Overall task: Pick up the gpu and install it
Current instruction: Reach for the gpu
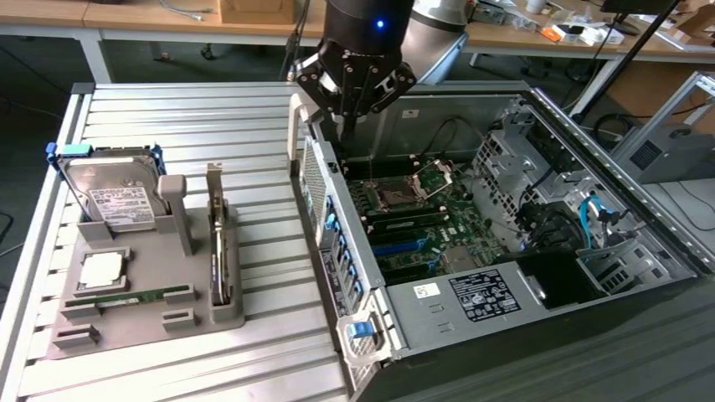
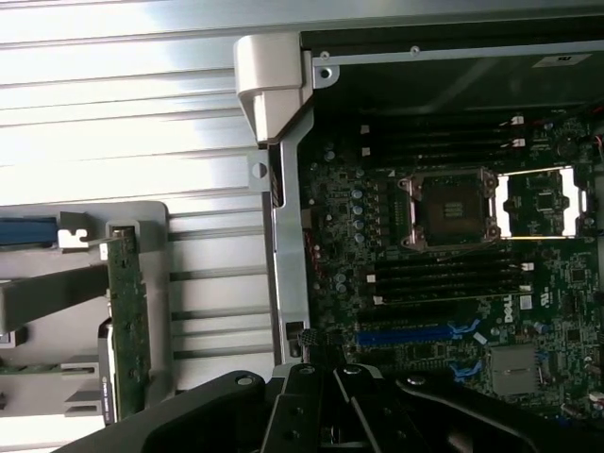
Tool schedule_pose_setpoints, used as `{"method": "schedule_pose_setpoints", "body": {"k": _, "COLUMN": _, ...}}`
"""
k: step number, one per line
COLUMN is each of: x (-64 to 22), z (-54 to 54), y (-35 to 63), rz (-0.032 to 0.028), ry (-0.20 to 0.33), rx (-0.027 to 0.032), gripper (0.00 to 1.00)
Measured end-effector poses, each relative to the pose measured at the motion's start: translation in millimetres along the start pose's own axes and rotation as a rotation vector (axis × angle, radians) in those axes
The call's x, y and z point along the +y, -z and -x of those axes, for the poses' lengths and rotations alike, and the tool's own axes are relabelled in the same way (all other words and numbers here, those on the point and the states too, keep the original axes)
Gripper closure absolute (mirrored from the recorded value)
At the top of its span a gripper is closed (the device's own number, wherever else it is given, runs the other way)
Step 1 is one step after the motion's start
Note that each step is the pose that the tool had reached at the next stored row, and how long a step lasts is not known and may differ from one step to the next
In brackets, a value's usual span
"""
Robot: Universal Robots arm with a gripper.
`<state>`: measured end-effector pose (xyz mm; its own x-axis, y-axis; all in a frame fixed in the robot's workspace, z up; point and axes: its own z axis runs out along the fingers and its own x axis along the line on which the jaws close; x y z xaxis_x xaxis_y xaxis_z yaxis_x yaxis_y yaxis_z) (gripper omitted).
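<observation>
You are at the pick-up step, and it is not yet begun. The gripper (image 1: 348, 126) hangs over the rim of the open case (image 1: 470, 109), fingers together and holding nothing. The gpu (image 1: 220, 251) stands on edge in the grey holder (image 1: 134, 322) on the desk (image 1: 201, 117), its long axis parallel to the case wall. Grasping it calls for fingers apart, straddling its thin top edge.
</observation>
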<state>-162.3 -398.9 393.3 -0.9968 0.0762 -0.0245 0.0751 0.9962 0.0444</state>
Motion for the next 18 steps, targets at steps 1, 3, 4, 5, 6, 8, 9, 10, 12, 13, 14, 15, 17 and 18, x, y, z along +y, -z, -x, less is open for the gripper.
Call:
{"method": "schedule_pose_setpoints", "body": {"k": 1, "x": 0.0, "z": -0.3, "y": 0.0, "rz": 0.0, "ry": 0.0, "rx": 0.0, "gripper": 0.89}}
{"method": "schedule_pose_setpoints", "body": {"k": 3, "x": -0.1, "z": -0.8, "y": 0.0, "rz": 0.0, "ry": 0.0, "rx": 0.0, "gripper": 0.89}}
{"method": "schedule_pose_setpoints", "body": {"k": 4, "x": -0.1, "z": -1.0, "y": 0.0, "rz": 0.0, "ry": 0.0, "rx": 0.0, "gripper": 0.89}}
{"method": "schedule_pose_setpoints", "body": {"k": 5, "x": -0.1, "z": -1.3, "y": 0.0, "rz": 0.0, "ry": 0.0, "rx": 0.0001, "gripper": 0.89}}
{"method": "schedule_pose_setpoints", "body": {"k": 6, "x": -0.1, "z": -1.5, "y": 0.0, "rz": 0.0, "ry": 0.0, "rx": 0.0, "gripper": 0.89}}
{"method": "schedule_pose_setpoints", "body": {"k": 8, "x": -0.2, "z": -2.1, "y": 0.1, "rz": 0.0, "ry": 0.0, "rx": 0.0, "gripper": 0.89}}
{"method": "schedule_pose_setpoints", "body": {"k": 9, "x": -0.2, "z": -2.4, "y": 0.0, "rz": 0.0001, "ry": 0.0, "rx": 0.0, "gripper": 0.89}}
{"method": "schedule_pose_setpoints", "body": {"k": 10, "x": -0.2, "z": -2.6, "y": 0.1, "rz": 0.0, "ry": 0.0, "rx": 0.0, "gripper": 0.89}}
{"method": "schedule_pose_setpoints", "body": {"k": 12, "x": -0.2, "z": -3.1, "y": 0.1, "rz": 0.0, "ry": 0.0, "rx": 0.0, "gripper": 0.89}}
{"method": "schedule_pose_setpoints", "body": {"k": 13, "x": -0.2, "z": -3.2, "y": 0.1, "rz": 0.0, "ry": 0.0, "rx": 0.0, "gripper": 0.89}}
{"method": "schedule_pose_setpoints", "body": {"k": 14, "x": -0.3, "z": -3.5, "y": 0.1, "rz": 0.0, "ry": 0.0, "rx": 0.0, "gripper": 0.89}}
{"method": "schedule_pose_setpoints", "body": {"k": 15, "x": -0.3, "z": -3.7, "y": 0.1, "rz": 0.0, "ry": 0.0, "rx": 0.0, "gripper": 0.89}}
{"method": "schedule_pose_setpoints", "body": {"k": 17, "x": -0.3, "z": -4.0, "y": 0.1, "rz": 0.0, "ry": 0.0, "rx": 0.0001, "gripper": 0.89}}
{"method": "schedule_pose_setpoints", "body": {"k": 18, "x": -0.3, "z": -4.2, "y": 0.1, "rz": 0.0, "ry": 0.0, "rx": 0.0001, "gripper": 0.89}}
